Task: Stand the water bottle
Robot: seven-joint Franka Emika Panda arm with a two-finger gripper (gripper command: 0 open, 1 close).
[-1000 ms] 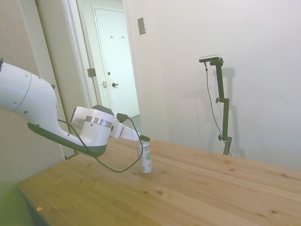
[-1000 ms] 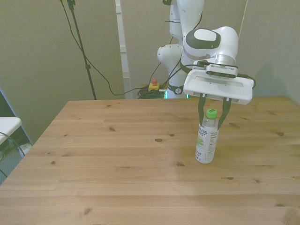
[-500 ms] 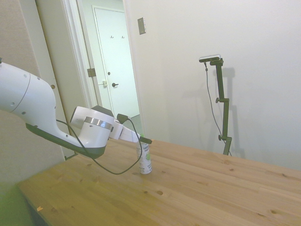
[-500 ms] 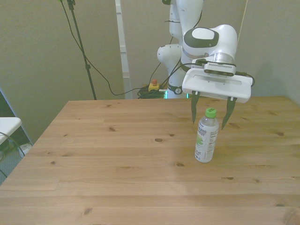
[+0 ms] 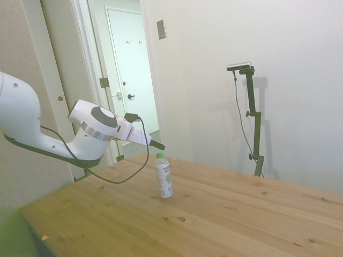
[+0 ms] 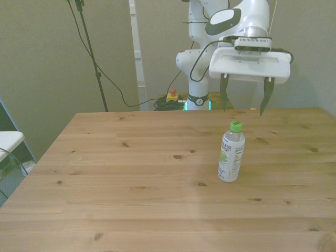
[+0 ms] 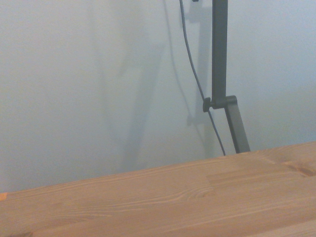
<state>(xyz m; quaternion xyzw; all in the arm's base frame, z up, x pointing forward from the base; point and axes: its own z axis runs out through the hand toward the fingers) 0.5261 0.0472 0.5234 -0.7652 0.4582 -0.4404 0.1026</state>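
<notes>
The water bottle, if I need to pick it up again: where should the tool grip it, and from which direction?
Probably from above, closing on the neck just under the green cap. The water bottle stands upright on the table with nothing near it, and the open tool hangs above and slightly behind it, fingers slanting forward and down. The slim body narrows toward the top, so the fingers should straddle it easily.

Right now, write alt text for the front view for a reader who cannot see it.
A water bottle with a green cap stands upright on a wooden table, toward the front view's right. Above and behind it, clear of the bottle, hangs a white robot arm's gripper, fingers open.
</notes>
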